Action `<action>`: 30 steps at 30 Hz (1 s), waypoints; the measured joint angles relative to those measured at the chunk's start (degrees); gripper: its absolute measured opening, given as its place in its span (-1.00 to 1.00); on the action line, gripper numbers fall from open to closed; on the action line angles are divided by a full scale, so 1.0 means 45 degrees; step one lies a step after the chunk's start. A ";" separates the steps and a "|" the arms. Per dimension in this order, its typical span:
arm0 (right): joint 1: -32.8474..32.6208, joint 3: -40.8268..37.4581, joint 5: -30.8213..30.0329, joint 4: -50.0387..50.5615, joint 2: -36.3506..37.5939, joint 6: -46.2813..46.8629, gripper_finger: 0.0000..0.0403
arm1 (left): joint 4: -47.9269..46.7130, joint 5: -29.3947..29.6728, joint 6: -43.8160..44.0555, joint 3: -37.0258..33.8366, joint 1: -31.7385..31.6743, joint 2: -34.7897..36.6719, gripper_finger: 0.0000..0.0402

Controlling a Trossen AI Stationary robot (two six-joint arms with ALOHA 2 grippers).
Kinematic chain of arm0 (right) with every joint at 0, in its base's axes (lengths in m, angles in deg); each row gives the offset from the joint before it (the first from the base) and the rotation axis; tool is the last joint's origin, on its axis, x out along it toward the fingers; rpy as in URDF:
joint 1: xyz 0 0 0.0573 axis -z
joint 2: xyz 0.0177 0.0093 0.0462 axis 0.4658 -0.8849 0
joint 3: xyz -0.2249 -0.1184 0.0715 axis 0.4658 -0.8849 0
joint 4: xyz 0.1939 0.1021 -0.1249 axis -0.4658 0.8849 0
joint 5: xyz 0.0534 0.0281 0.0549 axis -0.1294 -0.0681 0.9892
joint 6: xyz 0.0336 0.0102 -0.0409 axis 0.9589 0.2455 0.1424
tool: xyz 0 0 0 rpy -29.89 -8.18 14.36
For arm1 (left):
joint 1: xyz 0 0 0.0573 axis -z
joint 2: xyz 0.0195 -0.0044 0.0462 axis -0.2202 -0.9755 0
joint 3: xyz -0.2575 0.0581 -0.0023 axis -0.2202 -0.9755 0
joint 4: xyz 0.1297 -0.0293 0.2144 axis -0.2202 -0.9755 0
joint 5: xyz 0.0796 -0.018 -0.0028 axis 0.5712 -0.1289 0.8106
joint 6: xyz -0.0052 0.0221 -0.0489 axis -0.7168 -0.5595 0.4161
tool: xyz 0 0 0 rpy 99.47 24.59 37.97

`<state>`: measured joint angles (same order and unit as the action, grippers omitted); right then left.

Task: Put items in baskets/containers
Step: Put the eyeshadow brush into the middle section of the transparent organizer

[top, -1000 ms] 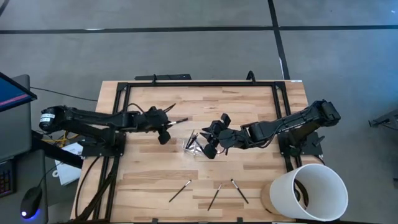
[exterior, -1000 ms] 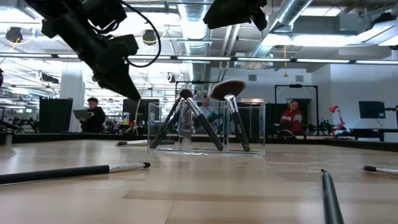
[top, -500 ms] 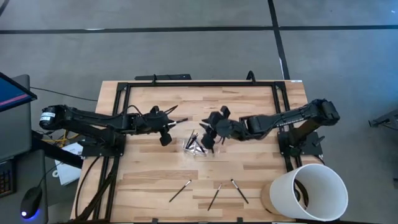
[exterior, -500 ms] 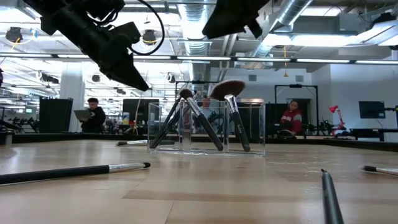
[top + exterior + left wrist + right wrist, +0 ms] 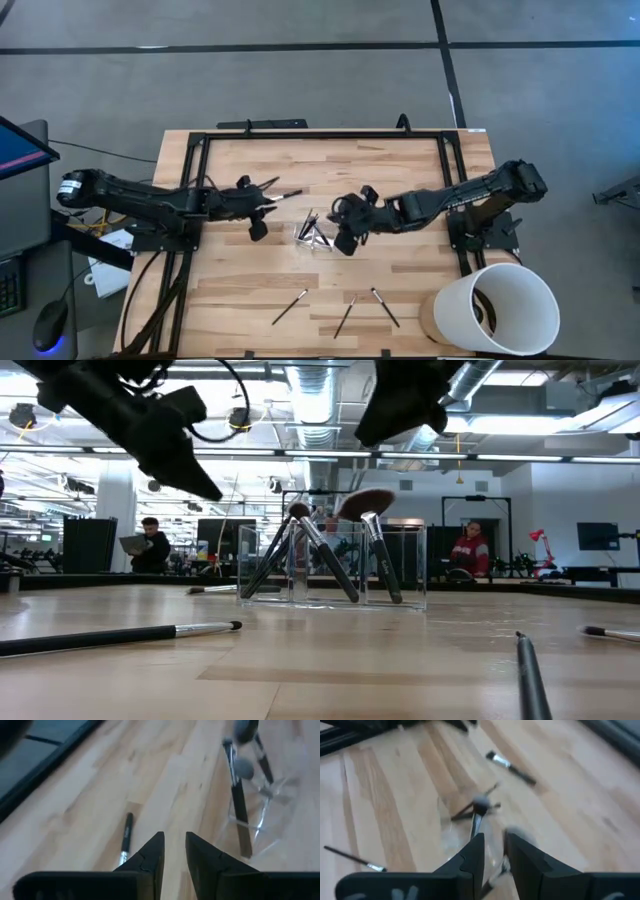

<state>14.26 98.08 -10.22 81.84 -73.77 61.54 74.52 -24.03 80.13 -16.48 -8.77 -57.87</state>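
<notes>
The clear tray (image 5: 318,232) (image 5: 330,565) (image 5: 265,795) (image 5: 465,820) stands mid-table. Several dark-handled brushes lean in it, heads up, among them the fan-headed one (image 5: 365,503). One brush (image 5: 280,195) (image 5: 125,840) lies flat on the table toward the far edge. Three more (image 5: 290,307) (image 5: 345,315) (image 5: 385,307) lie near the near edge. My left gripper (image 5: 258,228) (image 5: 205,485) (image 5: 174,850) hangs partly open above the table, left of the tray and beside the far brush. My right gripper (image 5: 343,240) (image 5: 380,435) (image 5: 492,852) hangs partly open above the tray's right side.
A large white bucket (image 5: 495,305) stands at the table's near right corner. A black frame (image 5: 320,135) runs along the far and side edges. Bare wood lies between the tray and the three near brushes. People sit in the room beyond (image 5: 150,545).
My right gripper swung toward the far edge, then came back to the tray's right side, ending lower and a little farther right. My left gripper rose slightly and drew back a little toward the table's left edge. The brushes in the tray stayed still.
</notes>
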 joint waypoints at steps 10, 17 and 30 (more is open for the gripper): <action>-0.3083 0.0905 0.0220 0.3391 -0.0014 0.4795 -0.62 | 0.0005 -0.1513 0.0416 -0.0488 0.0465 0.3176 -0.62; -0.3750 0.2284 0.0974 0.6266 -0.1292 0.6477 -0.62 | 0.0297 -0.2287 0.0349 -0.0659 0.1188 0.4189 -0.62; -0.3030 0.5090 0.5398 0.8380 -0.5005 0.6883 -0.62 | 0.0418 -0.2283 0.0447 -0.0659 0.2178 0.4331 -0.62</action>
<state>0.63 120.98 14.07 119.55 -96.29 92.51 76.40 -34.31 82.14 -19.45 1.03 -38.38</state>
